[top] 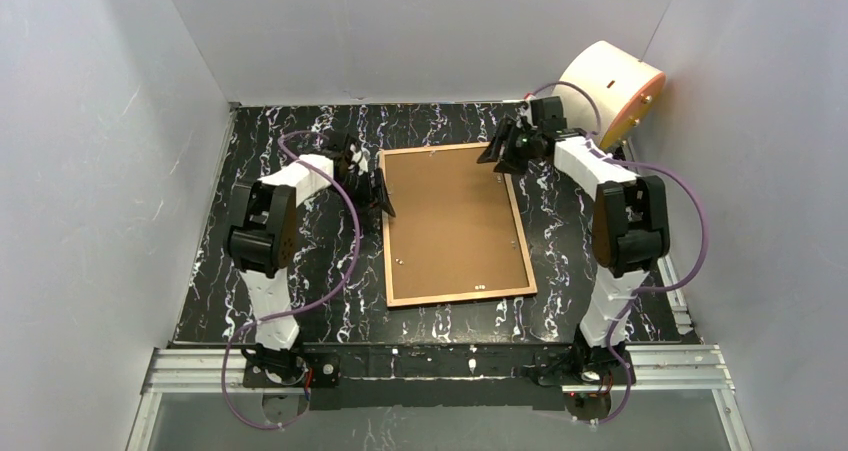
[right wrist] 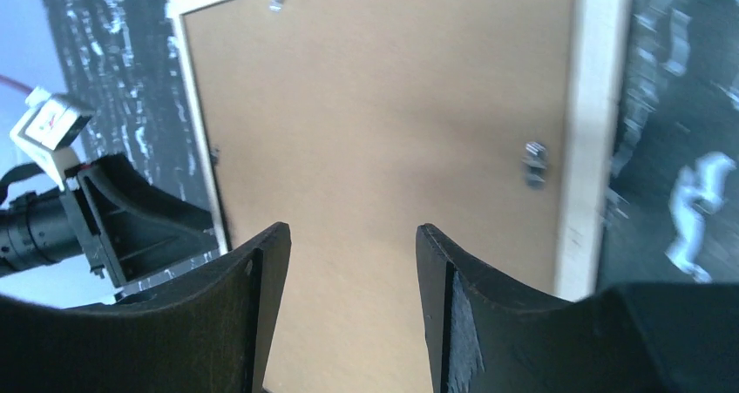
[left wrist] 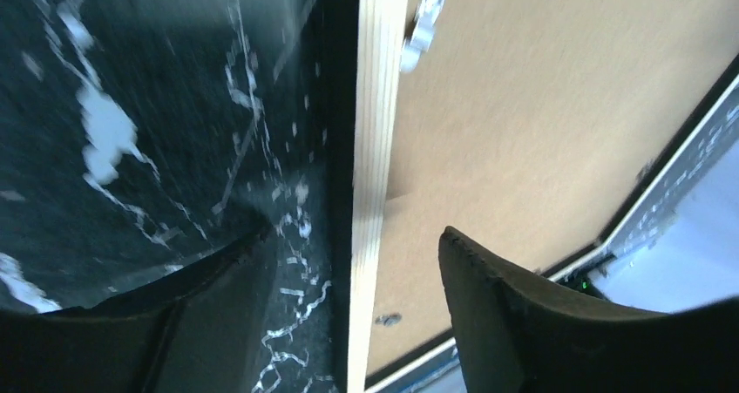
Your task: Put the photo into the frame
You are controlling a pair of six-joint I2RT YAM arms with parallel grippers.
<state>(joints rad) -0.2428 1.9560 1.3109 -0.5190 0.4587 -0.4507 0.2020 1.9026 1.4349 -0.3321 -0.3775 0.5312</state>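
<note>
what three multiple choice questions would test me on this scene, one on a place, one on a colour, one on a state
1. Where along the frame is the left hand?
A. near-right corner
B. left rail
C. far-right corner

2. What colour is the backing board that faces up in the frame?
A. brown
B. white
C. red

3. What state is the right hand in?
A. shut tight
B. open, holding nothing
C. shut on the rail

Answers:
1 B: in the left wrist view its fingers stand either side of the pale wooden left rail.
2 A: the board shows plain brown in all three views.
3 B: its fingers stand apart, and the board shows through the gap.
</note>
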